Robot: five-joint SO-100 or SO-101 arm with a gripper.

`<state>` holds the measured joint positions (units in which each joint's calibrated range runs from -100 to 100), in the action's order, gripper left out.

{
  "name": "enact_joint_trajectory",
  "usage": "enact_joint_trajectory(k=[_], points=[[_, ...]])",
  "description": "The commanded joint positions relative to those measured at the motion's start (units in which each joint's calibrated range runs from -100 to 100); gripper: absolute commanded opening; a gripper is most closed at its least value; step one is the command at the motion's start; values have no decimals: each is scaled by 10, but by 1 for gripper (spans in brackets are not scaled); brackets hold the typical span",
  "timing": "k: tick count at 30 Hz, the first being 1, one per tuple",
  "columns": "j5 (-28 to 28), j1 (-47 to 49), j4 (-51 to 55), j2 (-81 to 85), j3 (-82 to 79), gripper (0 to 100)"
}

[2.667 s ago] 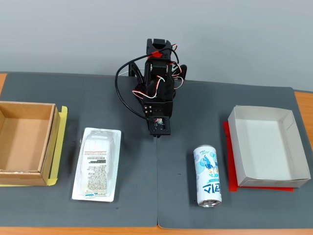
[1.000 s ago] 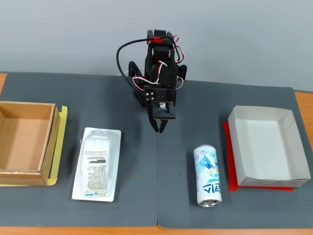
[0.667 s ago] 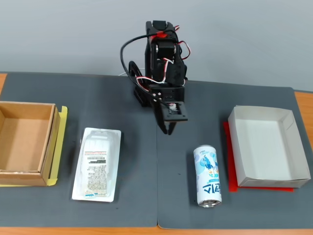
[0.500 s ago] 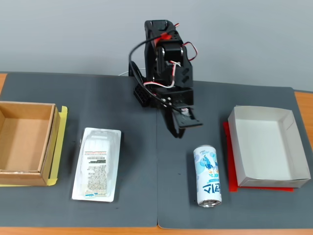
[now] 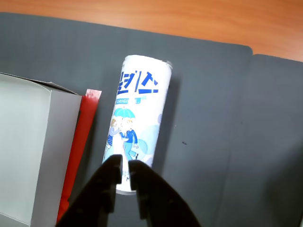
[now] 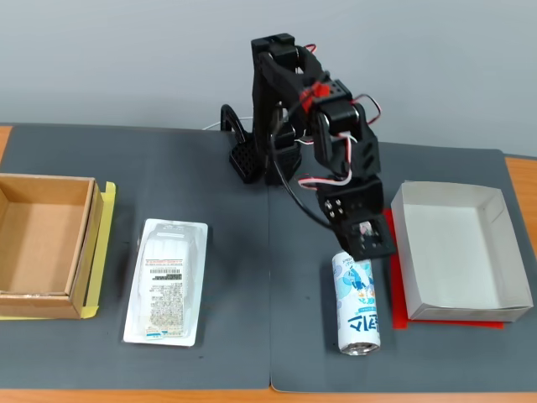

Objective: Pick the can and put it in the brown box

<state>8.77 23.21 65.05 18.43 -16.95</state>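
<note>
Wrist view | claw (image 5: 125, 171) nearly closed, over lying can (image 5: 137, 118), empty | reach step | next: open wide, drop, clamp, carry to box (image 6: 42, 243)

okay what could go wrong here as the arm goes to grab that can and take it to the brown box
The can lies on its side, so it may roll if the gripper nudges it. The fingers look nearly closed over its near end, so the grip may miss or pinch only the rim. The white box sits close beside the can and could get bumped. The brown box is across the table, with a plastic package lying in between.
</note>
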Motion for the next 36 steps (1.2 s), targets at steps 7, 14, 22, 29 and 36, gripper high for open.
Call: enact_joint_trajectory(k=[7,14,22,29,36], points=[[2,17,-8,-115,103,3],[3,42,-9,-154,105,24],[3,57,-37,-160,108,43],[14,50,-56,-162,102,47],[38,56,-61,-214,109,47]])
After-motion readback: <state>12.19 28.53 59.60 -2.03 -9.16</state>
